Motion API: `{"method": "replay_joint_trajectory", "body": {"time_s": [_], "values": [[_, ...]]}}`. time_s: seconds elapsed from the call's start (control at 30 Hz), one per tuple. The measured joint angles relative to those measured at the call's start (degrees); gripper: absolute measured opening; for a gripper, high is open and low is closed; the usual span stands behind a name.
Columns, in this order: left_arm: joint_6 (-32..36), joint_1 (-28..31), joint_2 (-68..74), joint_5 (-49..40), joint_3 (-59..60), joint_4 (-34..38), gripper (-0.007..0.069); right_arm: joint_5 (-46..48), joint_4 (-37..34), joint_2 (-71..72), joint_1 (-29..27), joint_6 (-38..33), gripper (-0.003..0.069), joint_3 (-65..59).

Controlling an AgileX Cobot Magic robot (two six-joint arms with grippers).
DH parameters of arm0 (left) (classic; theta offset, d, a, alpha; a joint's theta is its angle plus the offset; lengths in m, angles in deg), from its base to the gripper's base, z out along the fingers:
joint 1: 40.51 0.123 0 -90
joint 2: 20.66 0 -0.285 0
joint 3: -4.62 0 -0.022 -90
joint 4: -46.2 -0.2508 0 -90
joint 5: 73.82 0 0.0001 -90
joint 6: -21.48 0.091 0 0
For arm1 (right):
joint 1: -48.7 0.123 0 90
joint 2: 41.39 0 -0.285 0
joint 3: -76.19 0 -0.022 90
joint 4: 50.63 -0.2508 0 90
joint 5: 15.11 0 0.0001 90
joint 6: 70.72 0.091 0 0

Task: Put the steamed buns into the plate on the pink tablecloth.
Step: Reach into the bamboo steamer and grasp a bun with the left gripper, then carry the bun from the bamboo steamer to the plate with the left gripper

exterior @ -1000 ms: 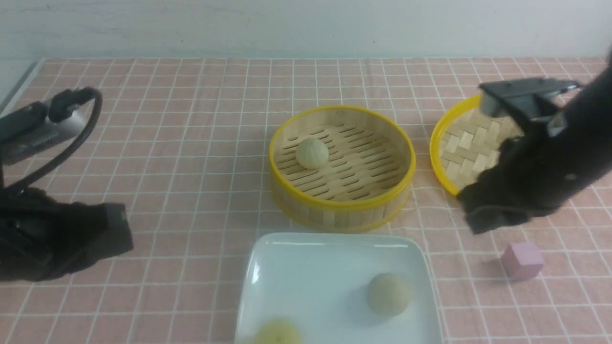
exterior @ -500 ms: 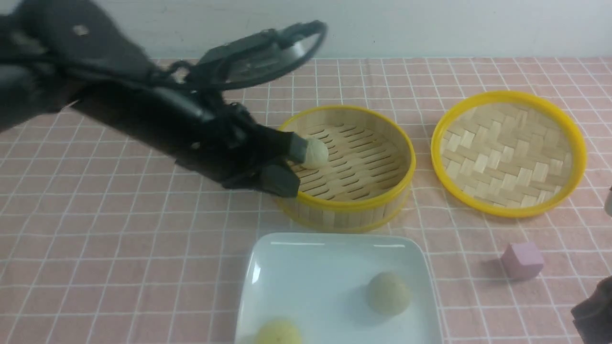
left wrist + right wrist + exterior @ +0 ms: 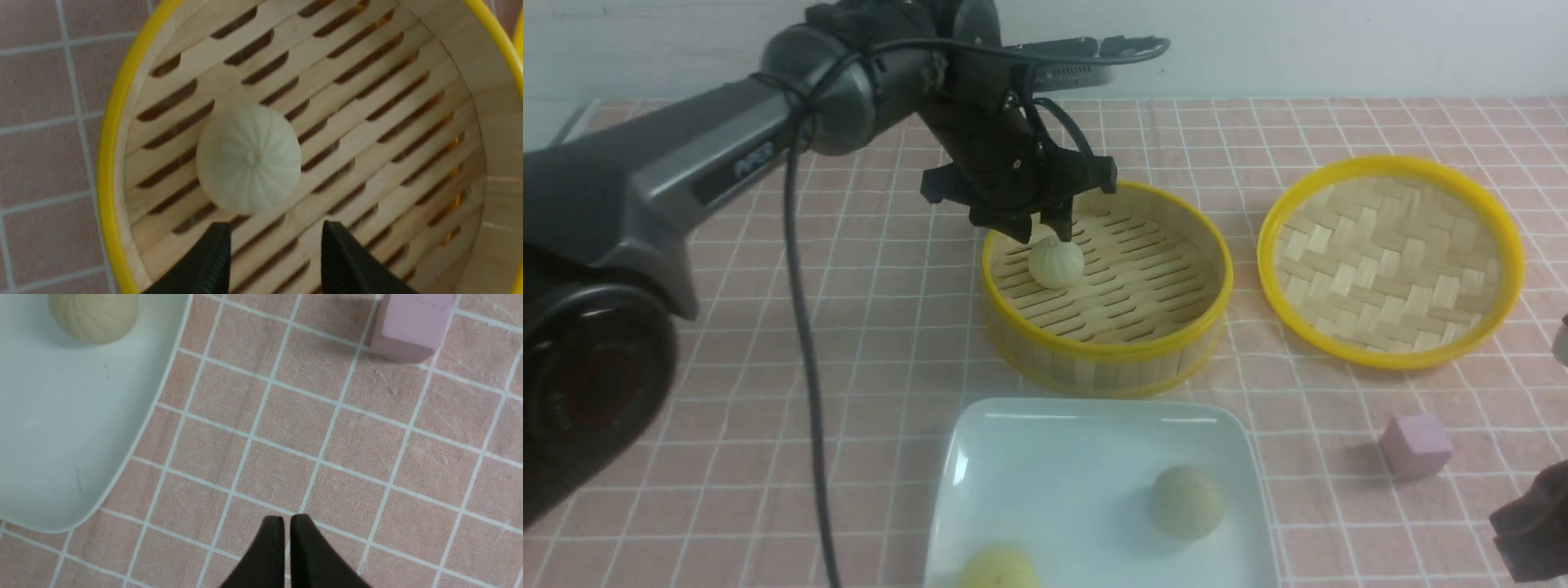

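Observation:
One pale steamed bun (image 3: pixel 1056 261) lies inside the slatted bamboo steamer basket (image 3: pixel 1107 353). My left gripper (image 3: pixel 1041 235) hangs open just above it. In the left wrist view the bun (image 3: pixel 248 159) sits just past the fingertips (image 3: pixel 220 234), not between them. Two more steamed buns (image 3: pixel 1187 502) (image 3: pixel 999 569) rest in the white plate (image 3: pixel 1054 474) on the pink tablecloth (image 3: pixel 849 327). My right gripper (image 3: pixel 287 519) is shut and empty over bare cloth, beside the plate's edge (image 3: pixel 61 437).
The woven bamboo lid (image 3: pixel 1390 261) lies on the cloth to the right of the basket. A small pink cube (image 3: pixel 1414 443) sits at the near right, close to my right arm (image 3: pixel 1531 531) at the frame's corner.
My left arm swung from the near left to the basket and now stands above the bun with its jaws open. My right arm drew back from the lid to the near right corner.

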Motion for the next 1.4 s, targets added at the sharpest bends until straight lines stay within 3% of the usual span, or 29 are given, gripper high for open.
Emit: {"method": "replay_joint_trajectory", "body": {"time_s": [0.17,0.23,0.33,0.43,0.7,0.93,1.0,1.13,1.3,1.4], "values": [[-0.8,0.0,5.8,1.5,-4.7,-2.7,0.0351,-1.2,-0.1,0.0,0.0,0.0,0.0009,0.0],[-2.2,0.0,7.7,1.8,-4.8,-3.1,0.0293,-1.4,-0.8,0.0,0.0,0.0,0.0009,0.0],[-3.4,0.0,8.6,1.5,-5.0,-2.8,0.0106,-1.7,-2.4,0.0,0.0,0.0,0.0009,0.0],[-1.7,0.0,6.4,-1.5,-5.2,-1.3,0.003,-1.9,-2.8,0.0,0.0,0.0,0.0009,0.0],[8.0,-0.1,-9.6,-17.3,-4.4,-1.7,0.0027,-1.9,-3.0,0.0,0.0,0.0,0.0014,0.0],[9.1,-2.1,-23.9,-19.3,14.0,1.5,0.0027,-1.9,-3.0,0.1,0.0,0.0,0.0022,0.0],[9.1,-5.3,-24.7,-13.4,25.8,4.8,0.0029,-1.9,-3.0,0.1,0.0,0.0,0.0027,0.0],[9.1,-8.7,-23.7,-4.1,37.6,8.9,0.0034,-2.0,-3.0,0.1,0.0,0.0,0.0031,0.0],[8.6,-9.2,-21.3,6.9,44.3,11.7,0.0063,-1.9,-3.0,0.5,0.0,0.0,0.0038,0.0],[7.6,-9.2,-19.6,10.7,45.0,12.0,0.012,0.8,-3.0,2.9,0.0,0.0,0.0041,0.4]]}}
